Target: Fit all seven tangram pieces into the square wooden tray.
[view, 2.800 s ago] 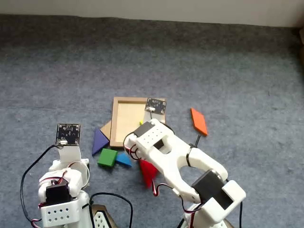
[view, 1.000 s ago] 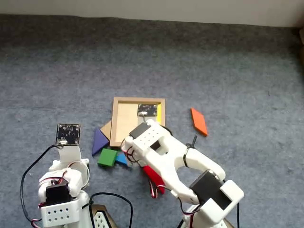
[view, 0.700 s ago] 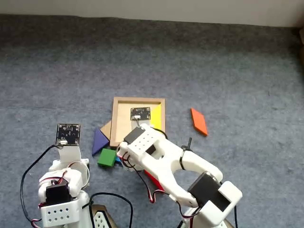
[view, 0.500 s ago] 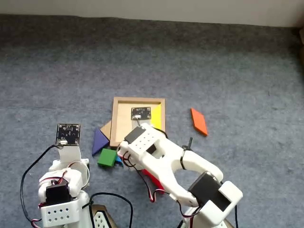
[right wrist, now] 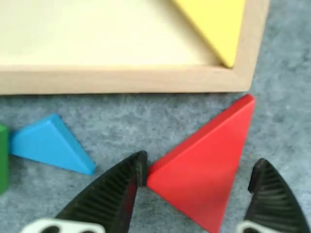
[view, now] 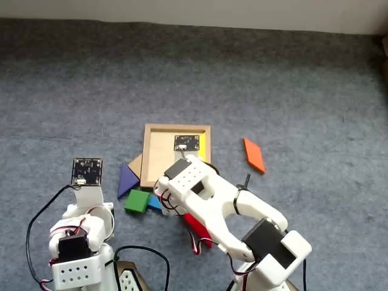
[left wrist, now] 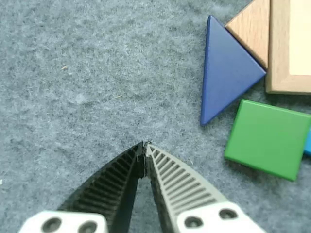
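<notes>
The square wooden tray (view: 176,127) lies mid-table with a yellow triangle (view: 202,145) in its right corner, also seen from the right wrist as yellow triangle (right wrist: 214,19) inside the tray rim (right wrist: 121,80). My right gripper (right wrist: 199,170) is open, its fingers on either side of the red triangle (right wrist: 206,165) just outside the tray. A light blue triangle (right wrist: 48,145) lies beside it. My left gripper (left wrist: 145,146) is shut and empty over bare carpet, short of the dark blue triangle (left wrist: 223,77), the green square (left wrist: 267,138) and a wood-coloured triangle (left wrist: 252,29).
An orange parallelogram (view: 254,154) lies alone to the right of the tray. The right arm (view: 209,194) stretches over the tray's near edge and covers part of the red triangle (view: 199,230). The left arm (view: 82,242) stands at the near left. Grey carpet surrounds everything.
The right arm drew back from the tray's right side, leaving the yellow triangle in the tray. It swung left, then returned slightly right. The left arm has not moved.
</notes>
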Available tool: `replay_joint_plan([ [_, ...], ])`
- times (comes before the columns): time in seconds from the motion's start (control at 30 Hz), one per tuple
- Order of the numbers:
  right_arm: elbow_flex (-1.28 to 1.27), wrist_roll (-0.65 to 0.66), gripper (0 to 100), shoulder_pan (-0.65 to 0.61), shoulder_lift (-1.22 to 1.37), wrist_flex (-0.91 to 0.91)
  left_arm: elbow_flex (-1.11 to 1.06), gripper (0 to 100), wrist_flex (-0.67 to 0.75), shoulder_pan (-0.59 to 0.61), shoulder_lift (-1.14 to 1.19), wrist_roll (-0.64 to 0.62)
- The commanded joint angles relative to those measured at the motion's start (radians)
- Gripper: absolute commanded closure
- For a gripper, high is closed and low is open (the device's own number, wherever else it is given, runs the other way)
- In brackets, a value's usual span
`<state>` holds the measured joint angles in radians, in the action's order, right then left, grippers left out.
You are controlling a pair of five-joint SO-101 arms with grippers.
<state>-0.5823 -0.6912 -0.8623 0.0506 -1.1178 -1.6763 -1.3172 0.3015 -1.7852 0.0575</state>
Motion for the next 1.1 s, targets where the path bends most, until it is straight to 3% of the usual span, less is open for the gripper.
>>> replay_joint_plan([
  [0.0, -0.002, 0.049, 67.4, -0.062, -0.021, -0.013, -0.021, 97, -0.005, 0.013, -0.03, 0.002],
  [0.47, -0.004, 0.061, 67.5, -0.035, -0.015, -0.047, -0.021, 97, -0.005, 0.013, -0.03, 0.002],
  [0.73, -0.002, 0.118, 87.4, -0.035, -0.018, -0.041, -0.021, 97, -0.005, 0.013, -0.03, 0.002],
  [0.93, 0.005, 0.183, 88.3, -0.033, -0.021, -0.05, -0.021, 97, -0.005, 0.013, -0.03, 0.002],
  [1.07, 0.018, 0.186, 88.3, -0.035, -0.033, -0.157, -0.021, 97, -0.005, 0.013, -0.03, 0.002],
])
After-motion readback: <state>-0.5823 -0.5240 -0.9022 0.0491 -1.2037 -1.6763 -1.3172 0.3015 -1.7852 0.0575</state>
